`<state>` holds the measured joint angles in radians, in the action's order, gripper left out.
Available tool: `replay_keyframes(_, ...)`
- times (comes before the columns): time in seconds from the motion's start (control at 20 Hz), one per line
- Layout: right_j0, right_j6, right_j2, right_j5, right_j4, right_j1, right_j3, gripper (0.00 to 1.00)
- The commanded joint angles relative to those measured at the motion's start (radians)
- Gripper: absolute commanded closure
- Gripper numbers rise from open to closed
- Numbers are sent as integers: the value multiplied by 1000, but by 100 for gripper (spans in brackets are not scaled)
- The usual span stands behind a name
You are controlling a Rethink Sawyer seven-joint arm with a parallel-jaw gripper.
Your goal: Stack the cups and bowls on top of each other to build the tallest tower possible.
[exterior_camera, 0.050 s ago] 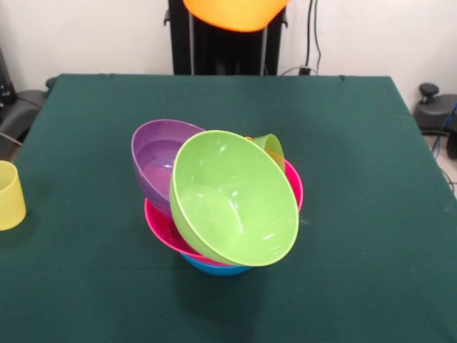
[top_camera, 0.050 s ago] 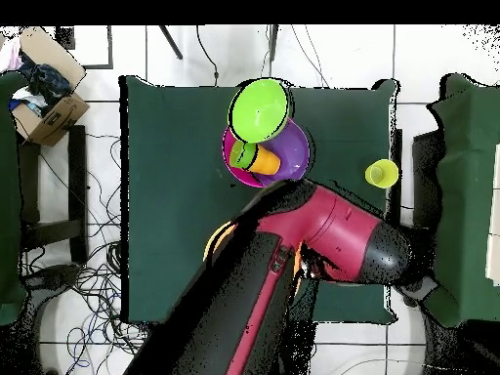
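From the front I see the tower [exterior_camera, 0.050 s ago: 221,207] in the middle of the green table [exterior_camera, 0.050 s ago: 86,286]. At the bottom is a blue bowl [exterior_camera, 0.050 s ago: 214,268], only a sliver showing, with the pink bowl [exterior_camera, 0.050 s ago: 168,232] nested in it. That much sits level, I think, because each bowl fits inside the one under it. Above that it gets messy: the purple bowl [exterior_camera, 0.050 s ago: 157,153] and the lime green bowl [exterior_camera, 0.050 s ago: 232,196] are both tipped on edge, mouths facing the camera, leaning in the pink one rather than nesting. A green cup [exterior_camera, 0.050 s ago: 270,146] pokes out behind the lime rim. I judge the tilt comes from both bowls crowding one base. The pale yellow cup [exterior_camera, 0.050 s ago: 8,194] stands alone at the table's edge, well apart. At the top edge an orange bowl [exterior_camera, 0.050 s ago: 235,14] hangs in the air, high above the table; presumably it is carried, though I cannot see the hand, so I cannot tell how it is set.

From overhead the arm [top_camera, 0.050 s ago: 332,234] covers much of the table and hides the hand. A strip of orange [top_camera, 0.050 s ago: 219,240] shows beside it. The lime bowl [top_camera, 0.050 s ago: 261,107], purple bowl [top_camera, 0.050 s ago: 290,148] and pink rim [top_camera, 0.050 s ago: 229,156] cluster near the far edge, an orange cup [top_camera, 0.050 s ago: 262,158] among them, and the yellow cup [top_camera, 0.050 s ago: 381,174] is off to the side.
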<state>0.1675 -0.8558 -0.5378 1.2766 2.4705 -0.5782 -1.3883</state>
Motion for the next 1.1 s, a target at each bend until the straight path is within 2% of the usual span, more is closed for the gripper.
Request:
replay_keyframes(0.05, -47, -163, 145, 123, -9, -16, 161, 100)
replay_keyframes(0.2, -54, -163, 136, 109, -12, -1, 205, 100)
replay_keyframes(0.3, -60, -129, 132, 68, -2, 20, 239, 100)
replay_keyframes(0.4, -72, -146, 131, 62, -7, 33, 275, 100)
replay_keyframes(0.55, -74, -178, 108, -14, -8, 78, 318, 100)
replay_keyframes(0.75, -95, -111, 122, -87, -33, 96, 357, 100)
replay_keyframes(0.95, -124, -49, 146, -71, -33, 110, 390, 100)
replay_keyframes(1.1, -153, 15, 185, -124, -65, 131, 414, 100)
